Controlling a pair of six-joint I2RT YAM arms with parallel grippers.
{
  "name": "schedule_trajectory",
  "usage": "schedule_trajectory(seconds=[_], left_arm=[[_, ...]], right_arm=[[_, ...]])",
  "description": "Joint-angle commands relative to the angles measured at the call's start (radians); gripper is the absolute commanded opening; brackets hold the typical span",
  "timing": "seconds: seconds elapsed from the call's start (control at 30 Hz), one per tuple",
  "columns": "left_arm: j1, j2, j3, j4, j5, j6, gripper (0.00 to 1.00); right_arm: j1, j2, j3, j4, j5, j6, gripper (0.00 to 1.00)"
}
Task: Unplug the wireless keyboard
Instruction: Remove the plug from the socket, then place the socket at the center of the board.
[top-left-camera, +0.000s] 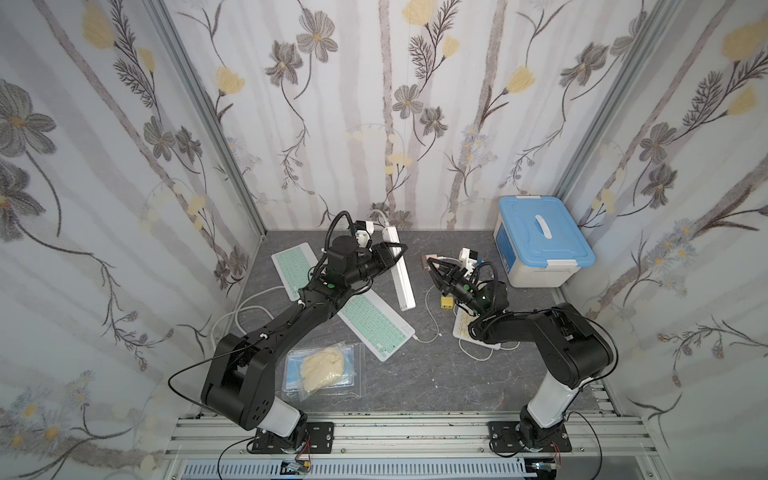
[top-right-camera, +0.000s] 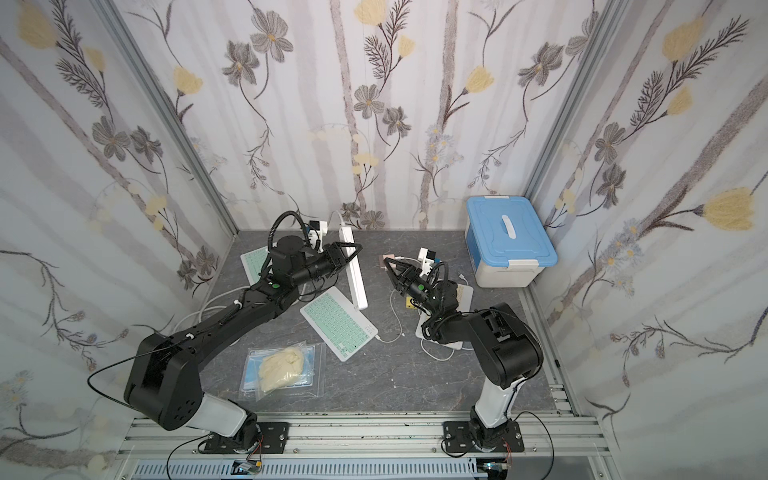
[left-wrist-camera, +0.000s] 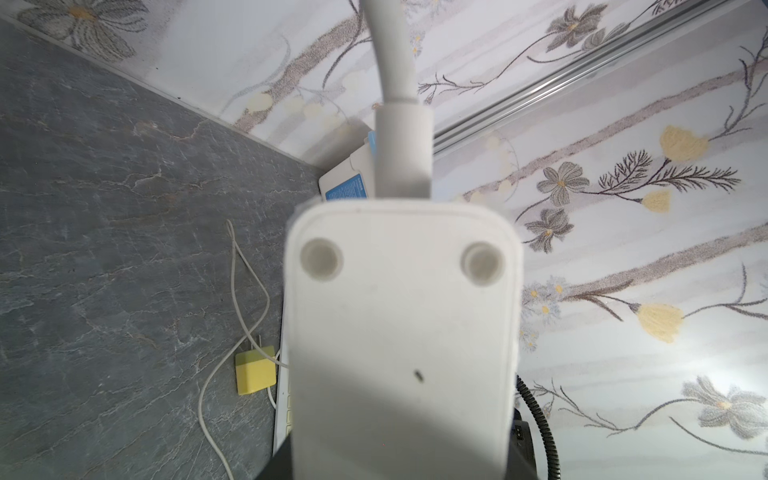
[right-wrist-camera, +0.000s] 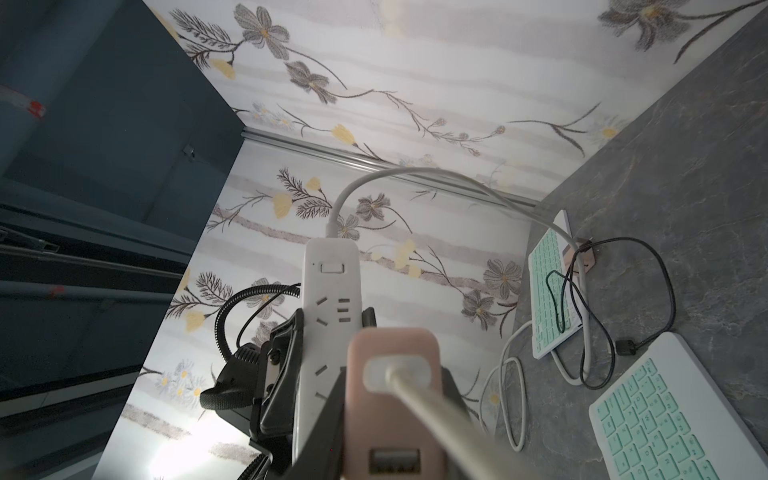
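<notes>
Two mint keyboards on your table (top-left-camera: 415, 382): cabled keyboard (top-left-camera: 374, 326) mid-table, second keyboard (top-left-camera: 294, 259) near the back-left corner. Your left gripper (top-left-camera: 400, 252) clamps the one power strip (top-left-camera: 404, 286), right gripper (top-left-camera: 432, 262) pinches one pink charger (right-wrist-camera: 395, 374).

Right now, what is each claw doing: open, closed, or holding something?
Left claw: closed on the white power strip.
Right claw: closed on the pink charger.

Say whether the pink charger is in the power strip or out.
Out. In a top view the pink charger, held by the right gripper, sits clear of the power strip, a gap between them.
</notes>
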Motion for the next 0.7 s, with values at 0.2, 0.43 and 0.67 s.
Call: schedule_trajectory(seconds=[0.2, 0.43, 0.67], left_arm=[[0.001, -0.006, 0.033, -0.046, -0.008, 0.07, 0.0], [0.027, 0.037, 0.076, -0.133, -0.053, 0.13, 0.0], [0.042, 0.172, 0.188, -0.218, -0.086, 0.192, 0.0]], right_arm=[[-0.018, -0.066, -0.021, -0.012, -0.012, -0.034, 0.0], [-0.027, -0.244, 0.044, -0.413, -0.15, -0.298, 0.0], [-0.042, -0.408, 0.121, -0.826, -0.236, -0.677, 0.0]])
